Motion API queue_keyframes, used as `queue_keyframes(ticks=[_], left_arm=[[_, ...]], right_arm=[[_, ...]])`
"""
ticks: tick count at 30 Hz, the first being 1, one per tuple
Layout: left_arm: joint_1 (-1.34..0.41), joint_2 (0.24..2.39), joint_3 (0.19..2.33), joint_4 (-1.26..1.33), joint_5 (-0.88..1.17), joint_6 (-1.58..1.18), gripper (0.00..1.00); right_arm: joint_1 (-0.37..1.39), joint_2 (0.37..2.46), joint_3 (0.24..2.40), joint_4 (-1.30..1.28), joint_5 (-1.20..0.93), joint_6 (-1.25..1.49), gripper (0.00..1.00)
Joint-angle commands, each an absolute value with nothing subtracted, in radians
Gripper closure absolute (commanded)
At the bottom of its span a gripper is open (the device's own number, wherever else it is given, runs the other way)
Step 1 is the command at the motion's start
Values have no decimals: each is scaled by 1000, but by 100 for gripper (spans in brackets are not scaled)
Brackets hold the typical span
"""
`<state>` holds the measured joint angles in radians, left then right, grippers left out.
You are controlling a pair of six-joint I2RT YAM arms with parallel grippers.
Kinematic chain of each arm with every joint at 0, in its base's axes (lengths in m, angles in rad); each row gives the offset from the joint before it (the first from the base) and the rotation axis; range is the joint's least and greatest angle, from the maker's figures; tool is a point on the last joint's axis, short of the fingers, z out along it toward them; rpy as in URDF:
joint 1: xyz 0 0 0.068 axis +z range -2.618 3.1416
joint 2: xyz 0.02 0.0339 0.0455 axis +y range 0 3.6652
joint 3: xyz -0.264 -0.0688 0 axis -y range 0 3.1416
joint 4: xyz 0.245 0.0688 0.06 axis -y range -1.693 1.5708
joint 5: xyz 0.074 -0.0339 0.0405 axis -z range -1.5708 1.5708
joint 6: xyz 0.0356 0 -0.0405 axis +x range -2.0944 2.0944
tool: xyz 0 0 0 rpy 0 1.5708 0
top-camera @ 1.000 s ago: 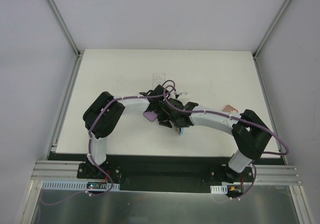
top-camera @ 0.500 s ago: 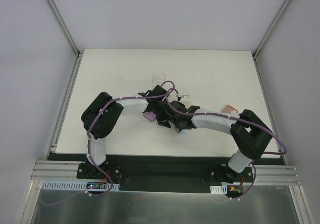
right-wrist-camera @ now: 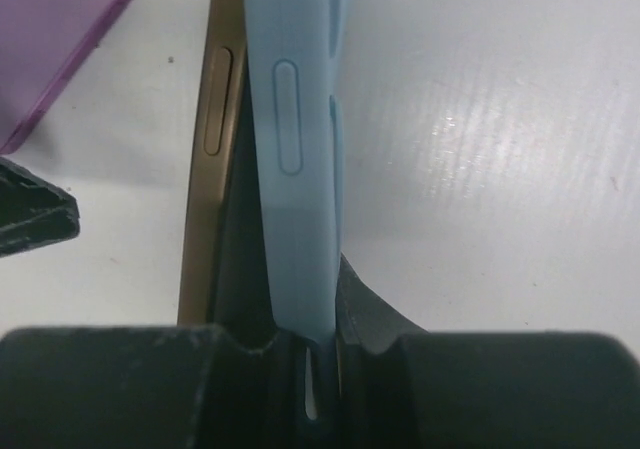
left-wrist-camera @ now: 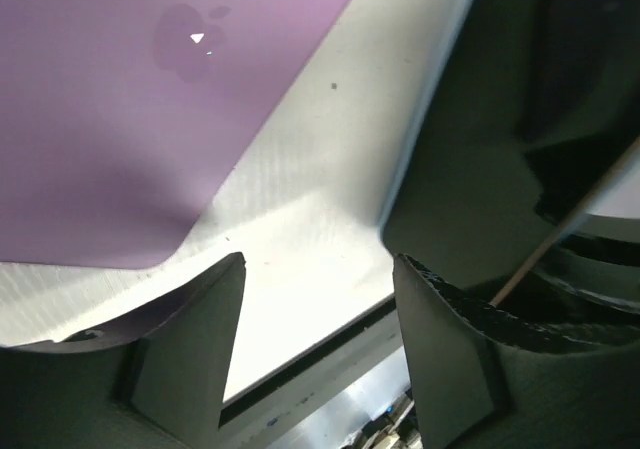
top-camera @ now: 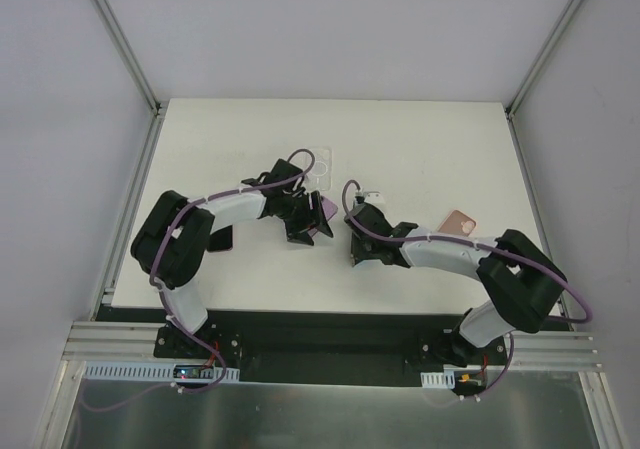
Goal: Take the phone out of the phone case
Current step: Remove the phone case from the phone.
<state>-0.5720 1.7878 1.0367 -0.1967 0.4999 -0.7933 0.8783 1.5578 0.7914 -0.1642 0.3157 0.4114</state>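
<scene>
My right gripper (top-camera: 363, 250) is shut on the light blue phone case (right-wrist-camera: 293, 119), which stands on edge on the table. The gold phone (right-wrist-camera: 213, 129) stands beside the case with a dark gap between them, and its side button shows. The right gripper (right-wrist-camera: 310, 314) pinches the case wall at its near end. My left gripper (top-camera: 302, 229) is open and empty (left-wrist-camera: 318, 264), off to the left of the right gripper. A purple phone (top-camera: 322, 209) lies beside its fingers and shows in the left wrist view (left-wrist-camera: 130, 99) with its logo up.
A clear case (top-camera: 320, 159) lies further back on the white table (top-camera: 420, 139). A pink phone or case (top-camera: 458, 221) lies at the right. A black flat object (top-camera: 221, 237) lies by the left arm. The table's near edge (left-wrist-camera: 300, 354) is close to the left fingers.
My left gripper has let go and drawn back to the left, away from the right gripper. The purple phone has stayed in place. The black object is now uncovered.
</scene>
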Motion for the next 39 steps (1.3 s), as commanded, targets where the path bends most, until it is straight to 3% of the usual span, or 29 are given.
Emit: queue_keyframes(ticks=[1,8,23,30,34,39], left_arm=[[-552,1694,1051,-218,595,-764,37],[-574,1690,1091,-218,592,-776,29],[-652,1810,1132,-193,456,-802,34],[-681,1813,1129,-198,290,-851,42],[-739,1825,1183,-325,59,-864,46],[-768,1844,1186,-393,-72,-899,49]], right_arm=[[910,1597,716,-34,135,358,99],[917,1585,750,-54,127,339,99],[927,1578,772,-74,106,334,98],[939,1568,781,-86,100,334,99],[946,1566,807,-117,112,342,99],[953,1559,818,-132,117,359,99]])
